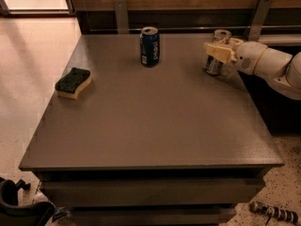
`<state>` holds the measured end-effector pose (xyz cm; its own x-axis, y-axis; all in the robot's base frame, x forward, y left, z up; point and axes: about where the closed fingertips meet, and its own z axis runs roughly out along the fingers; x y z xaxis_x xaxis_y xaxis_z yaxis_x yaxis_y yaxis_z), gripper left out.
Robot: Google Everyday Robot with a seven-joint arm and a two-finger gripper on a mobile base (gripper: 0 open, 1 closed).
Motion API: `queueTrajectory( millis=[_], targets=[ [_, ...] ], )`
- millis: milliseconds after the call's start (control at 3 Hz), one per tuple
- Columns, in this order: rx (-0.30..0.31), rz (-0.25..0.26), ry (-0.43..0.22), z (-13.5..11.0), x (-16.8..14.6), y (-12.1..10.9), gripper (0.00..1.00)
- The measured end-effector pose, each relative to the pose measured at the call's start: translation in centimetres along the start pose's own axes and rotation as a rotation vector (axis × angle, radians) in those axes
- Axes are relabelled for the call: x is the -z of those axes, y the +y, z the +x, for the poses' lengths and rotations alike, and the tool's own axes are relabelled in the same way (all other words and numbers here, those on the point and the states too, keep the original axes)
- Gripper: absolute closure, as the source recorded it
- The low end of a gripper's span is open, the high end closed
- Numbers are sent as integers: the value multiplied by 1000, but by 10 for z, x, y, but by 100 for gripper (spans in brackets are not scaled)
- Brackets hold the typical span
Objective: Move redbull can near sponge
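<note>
The redbull can (215, 66), slim and silver-grey with a shiny top, stands upright near the table's far right corner. My gripper (214, 52) comes in from the right on its white arm and is at the can's upper half, with a cream-coloured part crossing the can's front. The sponge (73, 82), yellow with a dark green top, lies flat near the table's left edge, far from the can and the gripper.
A wider dark blue Pepsi can (149, 46) stands at the back middle of the grey table (150, 126). A wood-panelled wall with metal brackets runs behind the table. The floor drops away on the left and right sides.
</note>
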<state>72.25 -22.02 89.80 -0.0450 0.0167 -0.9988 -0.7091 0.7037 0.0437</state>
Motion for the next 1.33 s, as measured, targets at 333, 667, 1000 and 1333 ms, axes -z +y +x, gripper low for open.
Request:
queueTrajectory(
  millis=[333, 667, 1000, 1333],
  targets=[
    [0, -6, 0, 0, -3, 2, 91],
    [-1, -9, 0, 0, -5, 4, 100],
    [3, -2, 34, -5, -8, 4, 100],
    [30, -1, 53, -26, -7, 13, 100]
  ],
)
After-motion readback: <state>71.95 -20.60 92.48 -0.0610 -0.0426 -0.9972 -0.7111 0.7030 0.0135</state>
